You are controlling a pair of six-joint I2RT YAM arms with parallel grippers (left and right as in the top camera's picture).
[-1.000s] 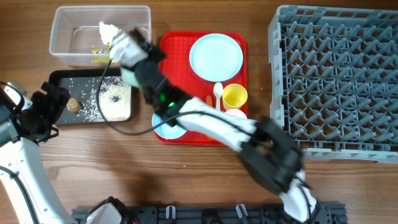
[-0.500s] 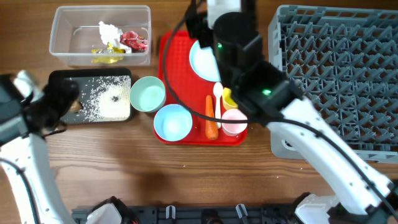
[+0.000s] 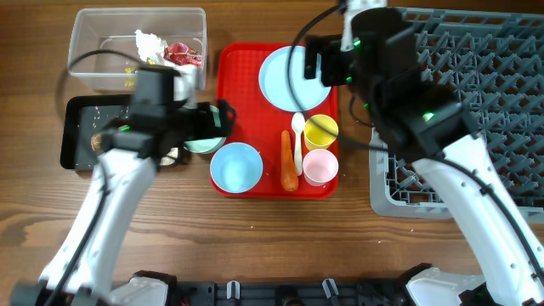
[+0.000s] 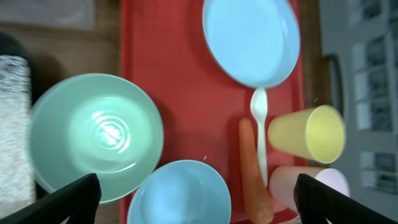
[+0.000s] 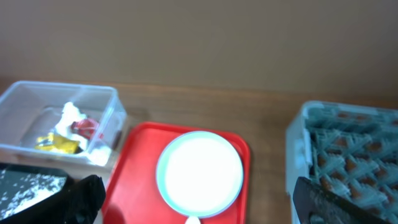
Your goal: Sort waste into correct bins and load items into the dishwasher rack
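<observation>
Left hand (image 4: 199, 202) now over bowl (image 4: 93, 137), fingers (image 4: 62, 202) wide, empty

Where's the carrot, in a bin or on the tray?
On the tray: the carrot lies flat between the blue bowl and the spoon.

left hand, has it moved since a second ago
Yes. The left hand has swung right: from the black tray's left end to past its right end, beside the red tray.
</observation>
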